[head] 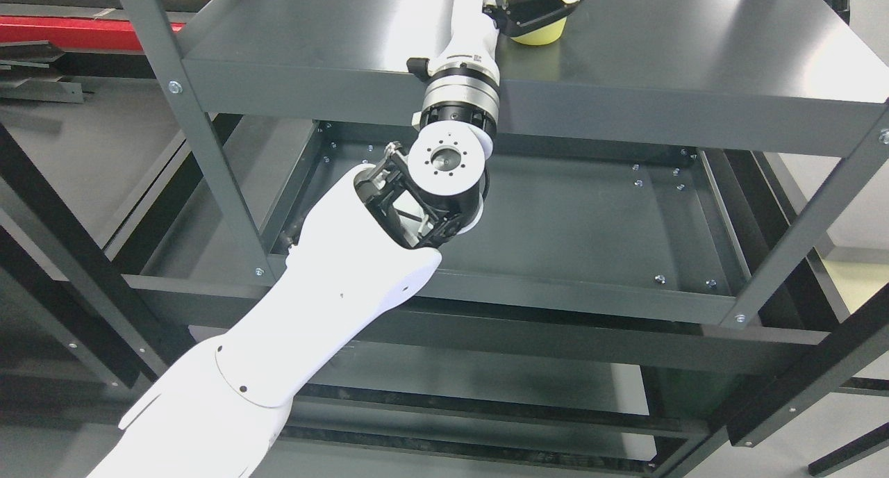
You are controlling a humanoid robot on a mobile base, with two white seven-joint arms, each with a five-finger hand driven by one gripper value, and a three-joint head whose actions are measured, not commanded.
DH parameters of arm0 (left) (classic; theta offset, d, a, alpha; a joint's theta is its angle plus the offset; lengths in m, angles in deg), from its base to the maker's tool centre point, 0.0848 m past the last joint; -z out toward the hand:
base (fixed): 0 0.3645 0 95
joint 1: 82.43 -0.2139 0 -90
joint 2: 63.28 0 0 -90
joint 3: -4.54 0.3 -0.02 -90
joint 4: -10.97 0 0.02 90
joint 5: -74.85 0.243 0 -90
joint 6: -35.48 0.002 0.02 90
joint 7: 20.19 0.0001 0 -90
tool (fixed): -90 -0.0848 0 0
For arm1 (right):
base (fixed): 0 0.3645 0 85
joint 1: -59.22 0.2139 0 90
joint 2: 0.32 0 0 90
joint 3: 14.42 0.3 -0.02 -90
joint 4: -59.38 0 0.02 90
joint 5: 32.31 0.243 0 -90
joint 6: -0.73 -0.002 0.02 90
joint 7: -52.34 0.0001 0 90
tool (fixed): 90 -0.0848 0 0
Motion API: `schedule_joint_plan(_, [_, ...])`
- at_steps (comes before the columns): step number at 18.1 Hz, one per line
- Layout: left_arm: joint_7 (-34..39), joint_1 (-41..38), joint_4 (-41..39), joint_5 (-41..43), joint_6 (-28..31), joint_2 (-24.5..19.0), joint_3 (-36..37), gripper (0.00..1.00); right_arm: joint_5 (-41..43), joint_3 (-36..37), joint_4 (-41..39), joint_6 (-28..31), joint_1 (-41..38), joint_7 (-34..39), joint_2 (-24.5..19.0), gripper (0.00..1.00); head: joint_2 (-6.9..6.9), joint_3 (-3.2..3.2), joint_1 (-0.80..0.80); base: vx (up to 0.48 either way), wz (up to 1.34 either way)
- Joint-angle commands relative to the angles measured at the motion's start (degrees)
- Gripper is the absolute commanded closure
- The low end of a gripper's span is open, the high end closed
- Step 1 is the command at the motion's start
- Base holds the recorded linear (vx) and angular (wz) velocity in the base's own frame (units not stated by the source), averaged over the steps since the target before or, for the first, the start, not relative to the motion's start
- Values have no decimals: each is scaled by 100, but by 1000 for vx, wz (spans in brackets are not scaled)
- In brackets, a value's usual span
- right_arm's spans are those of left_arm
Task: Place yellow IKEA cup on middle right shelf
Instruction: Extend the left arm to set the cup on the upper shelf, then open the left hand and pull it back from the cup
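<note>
Left arm has its hand open at the yellow cup on the top-visible shelf

The left hand (pixel 538 5), reaching in from lower left, has its fingers open around the yellow IKEA cup (pixel 535 30) at the far edge of the grey shelf (pixel 694 54). To do this well, keep the cup upright, then draw back without nudging it. The right arm is out of view.

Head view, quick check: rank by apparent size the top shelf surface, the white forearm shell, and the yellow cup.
1. top shelf surface
2. white forearm shell, though it sits nearest the camera, so it looks oversized
3. yellow cup, partly cut off by the frame and covered by the left hand
</note>
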Motion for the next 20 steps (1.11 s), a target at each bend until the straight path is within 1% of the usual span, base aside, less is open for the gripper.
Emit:
schedule_joint_plan(1, [-6,-58,-54,199,-352,-100,-141,1,141,-97,0,4,-79,-4,100,1,0,0,0,4,-28])
schedule_joint_plan(6, [-23,-269,-54,199,-1081,-100,-273,1,141,-97,0,4,-70,-4,100,1,0,0,0,1,-6])
schedule_joint_plan(7, [-136,-348,-63,208,-1291,-100,-281,1,141,-97,0,4,-79,-4,100,1,0,0,0,0,0])
schedule_joint_plan(10, [-1066,-647,-80,278,-2266,-100,-386,1,141,-97,0,4,-79,-4,100,1,0,0,0,-15,1])
schedule_joint_plan(12, [-1629,-779,-63,689,-2925,-100,-553,1,141,-97,0,4,-79,-4,100,1,0,0,0,-37,0])
schedule_joint_plan(14, [-1877,-910,-45,1015,-3366,-100,-615,1,141,-97,0,4,-79,-4,100,1,0,0,0,-61,-2])
schedule_joint_plan(18, [-2114,-1209,-54,1411,-4069,-122,-615,1,141,-97,0,4,-79,-4,100,1,0,0,0,-65,-5])
schedule_joint_plan(20, [-2369,-1298,-45,1570,-4421,-289,-615,1,141,-97,-8,4,-79,-4,100,1,0,0,0,-64,0])
